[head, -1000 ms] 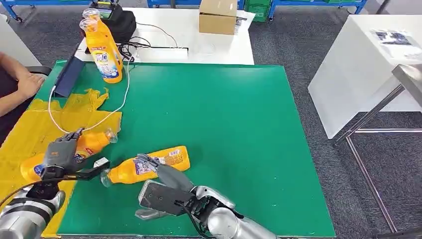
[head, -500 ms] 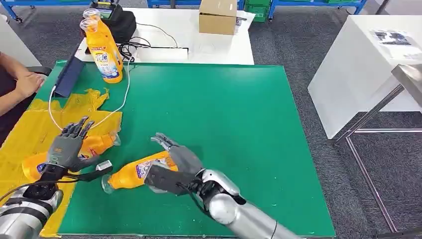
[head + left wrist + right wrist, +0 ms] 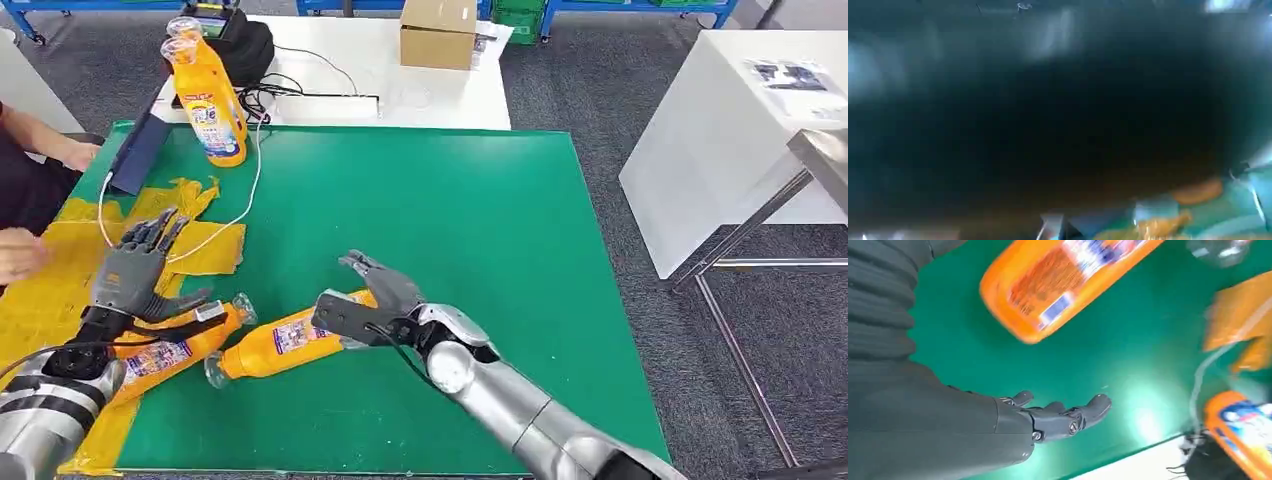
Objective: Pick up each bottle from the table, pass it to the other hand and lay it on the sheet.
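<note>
- At the lower left of the head view, the left hand [image 3: 130,275] hovers with its fingers spread and nothing in it, just above a lying bottle [image 3: 170,350] whose body rests on the yellow sheet [image 3: 60,300] and whose clear cap pokes onto the green mat [image 3: 450,220]
- Just left of that, at the frame's left edge, a person's hand [image 3: 20,252] moves over the sheet, close to the robot's arm
- Left wrist view is dark and blurred; I cannot read the fingers from it
- Lower centre of the head view: a second bottle [image 3: 290,340] lies on its side on the mat, cap toward the lower left, base toward the right hand
- Right of it, the right hand [image 3: 365,300] is open, fingers apart, set at the bottle's base end; whether it touches the plastic I cannot tell, and in the right wrist view [image 3: 1058,415] the fingers stand clear of the orange body [image 3: 1063,280], which lies across the frame's top
- Handling, as I judge it: a filled, smooth plastic bottle, fairly heavy, stiff, glossy and apt to roll or slip; best taken around the labelled middle, leaving one end free for the other hand
- Upper left of the head view: an upright bottle [image 3: 208,95] stands at the mat's far corner, well apart from both hands
</note>
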